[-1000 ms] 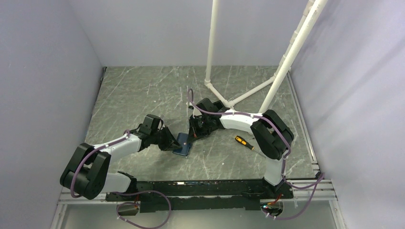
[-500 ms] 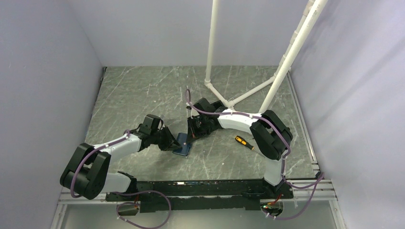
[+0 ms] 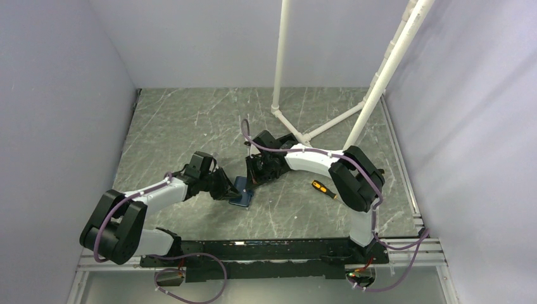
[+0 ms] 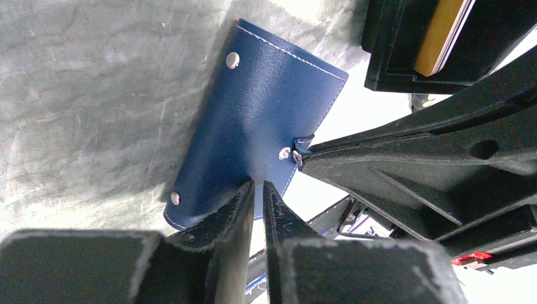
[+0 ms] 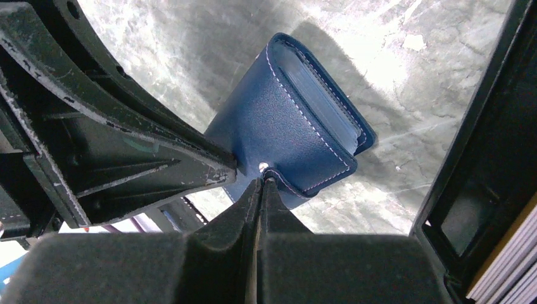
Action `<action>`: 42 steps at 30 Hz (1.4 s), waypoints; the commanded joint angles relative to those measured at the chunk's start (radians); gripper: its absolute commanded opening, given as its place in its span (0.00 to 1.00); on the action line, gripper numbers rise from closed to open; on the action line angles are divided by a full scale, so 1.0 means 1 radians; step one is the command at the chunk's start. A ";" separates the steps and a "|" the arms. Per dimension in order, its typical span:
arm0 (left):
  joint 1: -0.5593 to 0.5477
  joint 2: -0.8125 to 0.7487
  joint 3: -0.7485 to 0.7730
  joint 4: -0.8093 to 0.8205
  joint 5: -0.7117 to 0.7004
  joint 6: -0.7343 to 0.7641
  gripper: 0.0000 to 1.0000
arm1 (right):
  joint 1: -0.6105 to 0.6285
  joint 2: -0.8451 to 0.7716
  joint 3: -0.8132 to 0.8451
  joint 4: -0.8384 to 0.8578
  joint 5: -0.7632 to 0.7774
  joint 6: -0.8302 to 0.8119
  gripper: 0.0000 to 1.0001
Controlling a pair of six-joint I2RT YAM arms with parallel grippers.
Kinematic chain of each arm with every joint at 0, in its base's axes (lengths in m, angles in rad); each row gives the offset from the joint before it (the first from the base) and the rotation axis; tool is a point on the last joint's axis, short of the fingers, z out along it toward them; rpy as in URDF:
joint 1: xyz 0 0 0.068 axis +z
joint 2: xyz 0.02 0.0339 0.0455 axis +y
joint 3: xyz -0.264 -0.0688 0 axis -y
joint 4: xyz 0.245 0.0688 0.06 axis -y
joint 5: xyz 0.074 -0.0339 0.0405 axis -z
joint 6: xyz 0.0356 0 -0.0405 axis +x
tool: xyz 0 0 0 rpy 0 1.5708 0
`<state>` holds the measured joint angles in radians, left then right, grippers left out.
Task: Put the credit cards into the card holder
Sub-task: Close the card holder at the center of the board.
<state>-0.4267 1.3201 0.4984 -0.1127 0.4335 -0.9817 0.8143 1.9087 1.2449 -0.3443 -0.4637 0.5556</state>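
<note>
The card holder (image 3: 242,192) lies mid-table on the grey marbled table (image 3: 183,126), between the two arms, in the same spot as a second ago; the left gripper (image 4: 256,190) has its fingers drawn narrow, pinching the holder's near edge, and its arm has not shifted; the right gripper (image 5: 261,185) is closed tight on the edge of the blue flap beside a snap stud, lifting that flap so the holder gapes and shows its paler inner pocket; what has changed is the right arm, whose forearm and wrist have crept slightly left, its purple cable loop leaning further left with them; a black box (image 4: 396,57) sits just right of the holder, with an orange-gold credit card (image 4: 443,28) standing on edge in it, not yet in the holder; the screwdriver (image 3: 324,189) lies apart on the right, unmoved.
</note>
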 commanded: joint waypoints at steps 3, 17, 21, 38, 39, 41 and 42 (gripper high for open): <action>0.018 0.006 0.026 -0.133 -0.012 0.058 0.28 | 0.006 0.002 -0.010 0.114 -0.022 0.079 0.00; 0.169 0.002 0.126 -0.227 0.048 0.250 0.52 | -0.018 -0.014 -0.037 0.137 -0.042 0.083 0.00; 0.117 0.072 0.092 -0.132 0.123 0.245 0.52 | -0.018 -0.010 -0.037 0.157 -0.059 0.099 0.00; 0.043 0.091 0.113 -0.142 -0.002 0.197 0.30 | 0.004 0.010 -0.026 0.135 -0.026 0.060 0.00; 0.043 0.089 0.117 -0.141 -0.002 0.194 0.30 | 0.007 0.013 -0.025 0.138 -0.030 0.061 0.00; 0.043 0.084 0.120 -0.136 0.001 0.188 0.29 | 0.013 0.017 -0.021 0.141 -0.034 0.063 0.00; 0.043 0.083 0.121 -0.135 0.003 0.184 0.29 | 0.017 0.019 -0.016 0.137 -0.033 0.060 0.00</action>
<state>-0.3695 1.4189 0.5995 -0.2752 0.4770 -0.7830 0.8024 1.9106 1.1992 -0.2321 -0.4976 0.6289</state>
